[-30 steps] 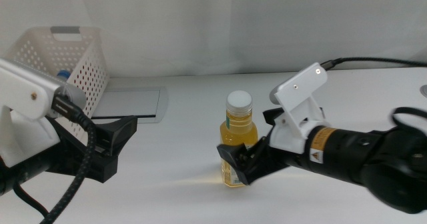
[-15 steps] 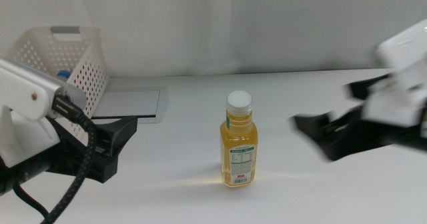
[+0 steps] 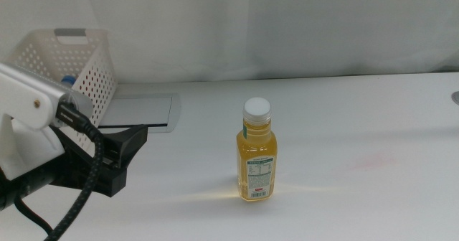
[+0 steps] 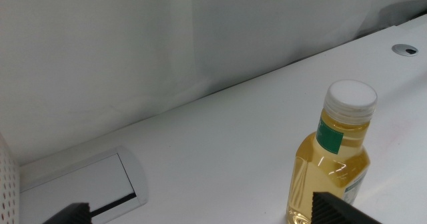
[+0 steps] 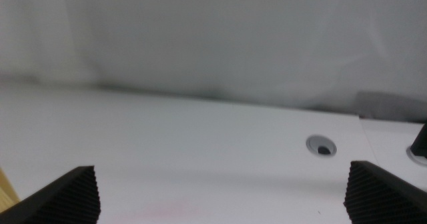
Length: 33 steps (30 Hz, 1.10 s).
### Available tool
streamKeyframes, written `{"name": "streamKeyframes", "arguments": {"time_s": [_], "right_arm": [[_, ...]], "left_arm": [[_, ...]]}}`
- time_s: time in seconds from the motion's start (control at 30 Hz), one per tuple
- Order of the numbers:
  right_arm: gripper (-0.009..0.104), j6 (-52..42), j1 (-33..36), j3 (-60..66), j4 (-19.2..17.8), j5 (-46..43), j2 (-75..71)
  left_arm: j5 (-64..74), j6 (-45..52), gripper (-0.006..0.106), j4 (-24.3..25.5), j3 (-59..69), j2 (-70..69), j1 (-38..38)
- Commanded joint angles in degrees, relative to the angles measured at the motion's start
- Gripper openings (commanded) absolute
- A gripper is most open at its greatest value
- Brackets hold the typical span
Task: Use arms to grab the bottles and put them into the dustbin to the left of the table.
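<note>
standing upright on table point(image 3: 373, 126), juice bottle point(image 3: 256, 152) right of wide-open, empty left tool point(image 3: 122, 158).

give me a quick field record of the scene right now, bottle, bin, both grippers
juice bottle: upright on the table, white cap on, nothing gripping it
dustbin: white perforated basket at the table's left, something with a blue cap showing inside
left gripper: jaws open, low at the left, between the dustbin and the bottle, empty
right gripper: out of the middle view; its wrist view shows open, empty jaws over bare table
hatch: grey, flat, beside the dustbin
</note>
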Motion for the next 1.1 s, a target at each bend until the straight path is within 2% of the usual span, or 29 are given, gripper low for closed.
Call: {"name": "streamKeyframes", "arguments": {"time_s": [0.0, 0.1, 0.17, 0.2, 0.27, 0.33, 0.37, 0.47, 0.57, 0.73, 0.87, 1.07], "right_arm": [[0.102, 0.3, -0.3, 0.9, 1.3, 3.1, -6.1], [0.099, 4.4, -0.3, 3.4, 0.8, 6.6, -12.0], [0.089, 6.8, -0.3, 5.7, -0.1, 8.8, -15.0], [0.078, 8.6, -0.3, 7.0, -0.8, 9.3, -16.1], [0.05, 11.8, -0.3, 9.1, -2.0, 9.5, -17.5], [0.007, 15.3, -0.3, 10.8, -2.3, 9.6, -17.8], [-0.002, 17.8, -0.3, 11.4, -2.1, 9.7, -17.8], [-0.003, 26.6, -0.3, 14.1, -2.4, 7.0, -17.8], [-0.003, 25.3, -0.3, 16.1, -4.4, 3.7, -17.8], [-0.003, 21.0, -0.3, 18.2, -12.4, 1.1, -17.7], [-0.003, 21.0, -0.3, 20.3, -12.5, -1.8, -17.7], [-0.003, 21.0, -0.3, 26.2, -14.0, -20.1, -17.6]], "left_arm": [[-0.3, 0.0, 0.085, -0.5, 0.2, -0.2, -0.3], [-0.3, 0.2, 0.085, -0.2, 0.2, -0.2, -1.8], [-0.3, 1.8, 0.085, -0.2, 0.2, -0.2, -3.6], [-0.3, 2.4, 0.085, -0.2, 0.2, -0.2, -4.6], [-0.3, 2.5, 0.085, -0.2, 0.2, -0.2, -6.5], [-0.3, 2.5, 0.085, -0.2, 0.2, -0.2, -8.0], [-0.3, 2.8, 0.085, -0.2, 0.2, -0.1, -8.7], [-1.2, 3.3, 0.085, -0.3, 1.4, 0.7, -10.8], [-4.8, 3.4, 0.085, -0.3, 4.4, 1.2, -12.4], [-15.0, 3.4, 0.085, -0.3, 11.3, 2.7, -15.1], [-20.7, 2.1, 0.085, -0.7, 14.4, 4.2, -16.3], [-29.2, -2.5, 0.085, -0.7, 18.4, 9.9, -16.3]]}}
